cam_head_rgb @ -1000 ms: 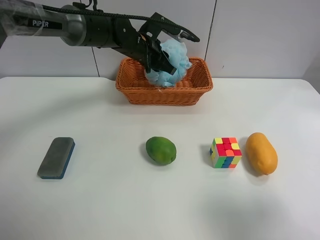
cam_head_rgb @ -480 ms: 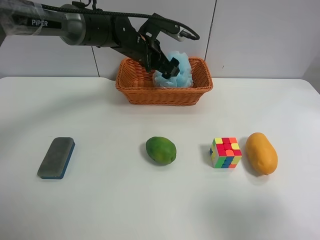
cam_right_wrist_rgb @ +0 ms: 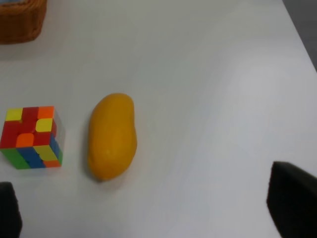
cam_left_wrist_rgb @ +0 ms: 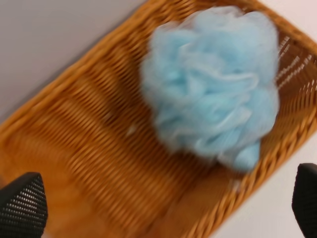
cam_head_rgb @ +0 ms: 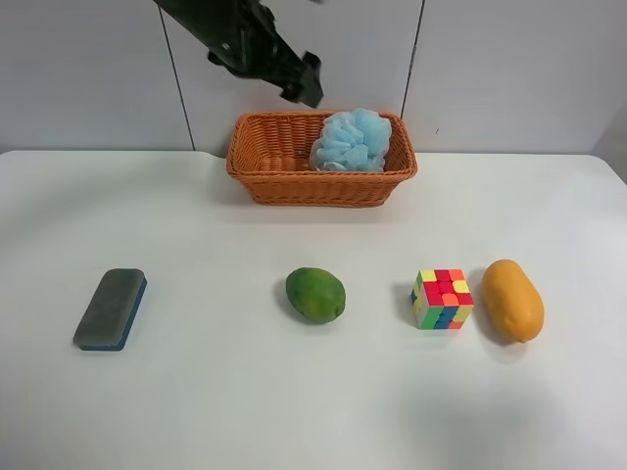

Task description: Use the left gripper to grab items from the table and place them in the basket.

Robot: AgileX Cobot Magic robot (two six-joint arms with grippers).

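Note:
The light-blue bath pouf [cam_head_rgb: 353, 140] lies inside the wicker basket [cam_head_rgb: 294, 186] at its right end; it also shows in the left wrist view [cam_left_wrist_rgb: 213, 84]. My left gripper [cam_head_rgb: 294, 83] is open and empty, raised above the basket's left half; its tips [cam_left_wrist_rgb: 163, 203] stand wide apart. On the white table [cam_head_rgb: 245, 392] lie the grey-topped blue block [cam_head_rgb: 111, 308], the green mango [cam_head_rgb: 315, 295], the puzzle cube [cam_head_rgb: 442, 299] and the orange-yellow mango [cam_head_rgb: 512, 300]. My right gripper [cam_right_wrist_rgb: 151, 208] is open above the table near the orange-yellow mango [cam_right_wrist_rgb: 112, 136].
The basket stands at the table's far edge against a white wall. The right wrist view shows the cube [cam_right_wrist_rgb: 32, 137], a basket corner [cam_right_wrist_rgb: 20, 22] and the table's right edge. The right arm does not show in the exterior high view.
My left gripper let go of the pouf, which now rests in the basket. The arm has risen up and away to the left.

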